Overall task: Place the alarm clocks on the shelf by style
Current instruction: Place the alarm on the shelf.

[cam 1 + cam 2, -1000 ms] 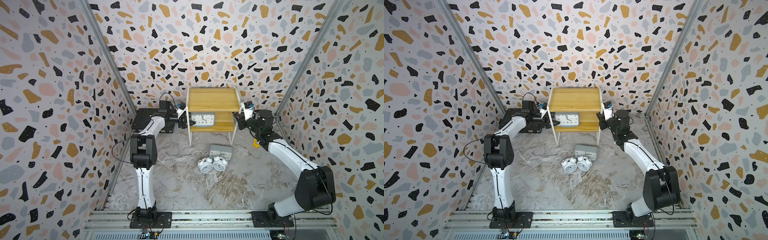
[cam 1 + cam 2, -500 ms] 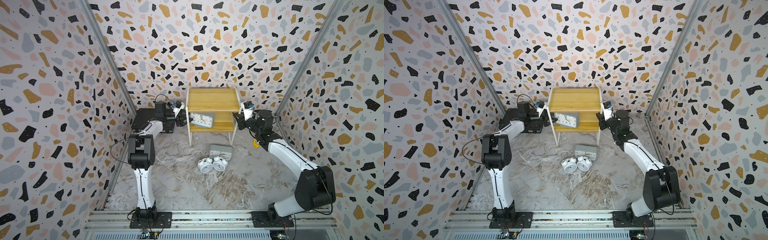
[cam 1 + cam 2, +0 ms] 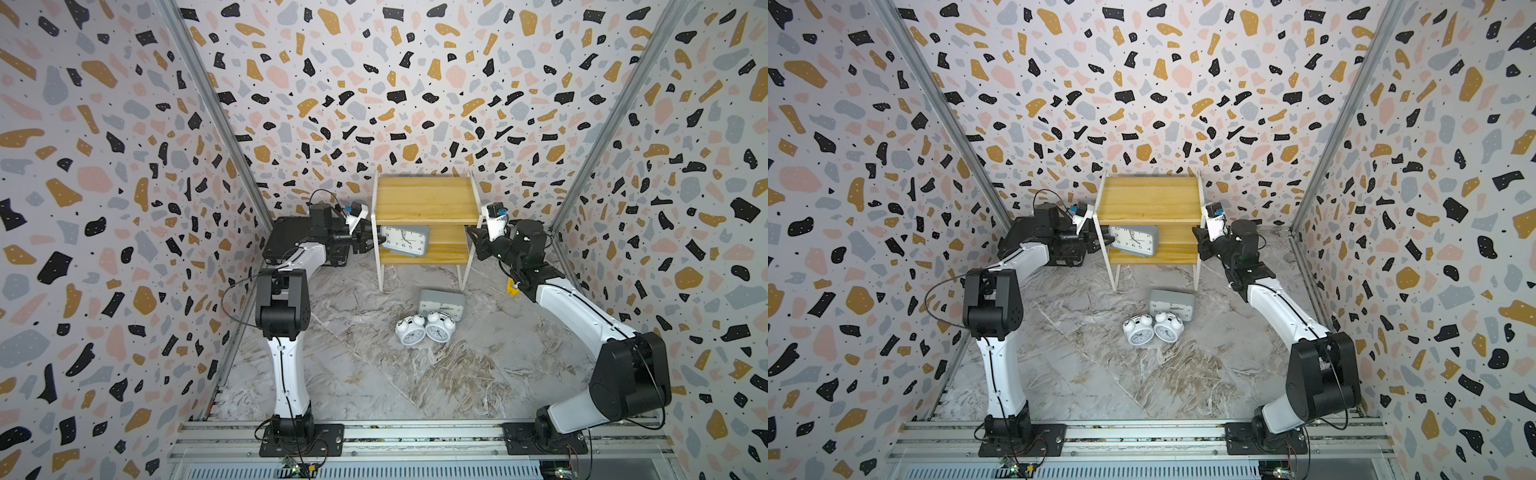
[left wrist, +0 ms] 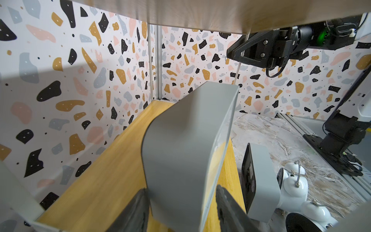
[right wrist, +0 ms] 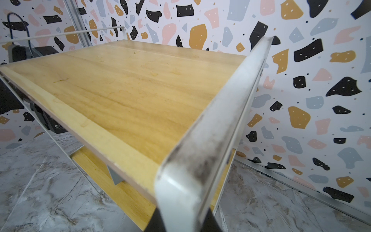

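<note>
The shelf (image 3: 426, 199) (image 3: 1148, 199) stands at the back. One grey rectangular alarm clock (image 3: 405, 240) (image 3: 1134, 240) (image 4: 184, 140) sits tilted on its lower board. My left gripper (image 3: 372, 241) (image 4: 180, 188) reaches in from the shelf's left side and is open, one finger on the clock's back, the other a small gap off its front. My right gripper (image 3: 473, 241) (image 5: 183, 219) is shut on the shelf's white frame rail (image 5: 210, 120). On the floor in front lie a second grey clock (image 3: 441, 303) (image 4: 261, 180) and two white twin-bell clocks (image 3: 411, 332) (image 3: 437, 330).
A flat black case (image 3: 286, 241) lies at the back left under my left arm. Patterned walls close in on three sides, and a metal rail (image 3: 415, 432) runs along the front. The shelf's top board (image 5: 130, 90) carries nothing.
The grey clock on the lower board has gone from upright to tilted. My left gripper drew back a little, then moved in again with its jaws narrowing. The right arm has not moved.
</note>
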You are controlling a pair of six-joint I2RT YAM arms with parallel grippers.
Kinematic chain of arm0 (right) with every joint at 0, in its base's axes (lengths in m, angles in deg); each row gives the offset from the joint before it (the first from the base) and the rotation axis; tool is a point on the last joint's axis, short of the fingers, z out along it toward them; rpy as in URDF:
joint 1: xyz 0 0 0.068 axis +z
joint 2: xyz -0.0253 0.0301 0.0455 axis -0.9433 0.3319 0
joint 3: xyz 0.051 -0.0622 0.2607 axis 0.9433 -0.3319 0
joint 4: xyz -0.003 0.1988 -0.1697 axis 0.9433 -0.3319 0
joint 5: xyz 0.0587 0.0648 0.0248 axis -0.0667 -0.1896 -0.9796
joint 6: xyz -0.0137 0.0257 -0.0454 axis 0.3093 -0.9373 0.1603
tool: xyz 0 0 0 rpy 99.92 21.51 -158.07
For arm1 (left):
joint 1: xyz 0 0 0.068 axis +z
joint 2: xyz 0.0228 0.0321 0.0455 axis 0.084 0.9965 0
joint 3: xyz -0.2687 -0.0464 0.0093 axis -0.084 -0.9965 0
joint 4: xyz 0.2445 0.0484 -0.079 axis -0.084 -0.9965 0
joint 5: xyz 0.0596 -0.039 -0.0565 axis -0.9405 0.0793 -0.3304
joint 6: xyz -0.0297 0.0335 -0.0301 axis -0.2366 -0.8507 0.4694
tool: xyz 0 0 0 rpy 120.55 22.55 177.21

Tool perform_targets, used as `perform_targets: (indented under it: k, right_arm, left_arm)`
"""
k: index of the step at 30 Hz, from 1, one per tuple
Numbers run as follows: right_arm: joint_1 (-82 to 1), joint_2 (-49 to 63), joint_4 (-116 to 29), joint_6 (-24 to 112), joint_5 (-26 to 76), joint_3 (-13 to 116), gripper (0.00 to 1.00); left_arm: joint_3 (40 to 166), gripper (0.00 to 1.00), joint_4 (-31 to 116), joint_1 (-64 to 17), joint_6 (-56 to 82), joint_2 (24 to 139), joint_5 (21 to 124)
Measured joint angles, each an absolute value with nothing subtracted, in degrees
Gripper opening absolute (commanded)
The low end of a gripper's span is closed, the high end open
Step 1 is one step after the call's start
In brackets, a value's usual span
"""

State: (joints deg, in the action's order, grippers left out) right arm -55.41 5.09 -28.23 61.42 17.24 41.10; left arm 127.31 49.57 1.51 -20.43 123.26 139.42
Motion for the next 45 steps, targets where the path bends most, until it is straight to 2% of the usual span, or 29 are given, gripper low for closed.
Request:
perform_targets:
  k: [24, 27, 30, 33, 40, 45]
  right_arm:
    - [-55.41, 5.09, -29.52, 61.68, 18.12, 41.10, 0.21]
    - [-55.41, 5.09, -29.52, 61.72, 18.34, 41.10, 0.22]
    - [-55.41, 5.09, -29.56, 61.85, 18.58, 41.10, 0.27]
    - [-55.41, 5.07, -29.56, 62.03, 18.90, 41.10, 0.34]
    - [-55.41, 2.71, -30.35, 62.84, 21.16, 39.42, 0.58]
    - [-55.41, -2.27, -31.71, 63.12, 23.54, 36.58, 0.68]
  left_arm:
    - [124.17, 0.52, 51.06, 1.55, -17.44, 120.79, 141.39]
    - [123.95, 0.59, 51.23, 1.71, -17.05, 120.42, 141.39]
    - [123.23, 0.70, 51.50, 2.17, -16.32, 119.46, 140.56]
    - [121.85, 0.75, 51.65, 2.97, -15.58, 117.53, 138.42]
    - [111.84, 0.78, 54.34, 7.06, -12.06, 107.35, 126.81]
    - [101.22, 0.79, 56.66, 8.55, -7.34, 97.45, 113.30]
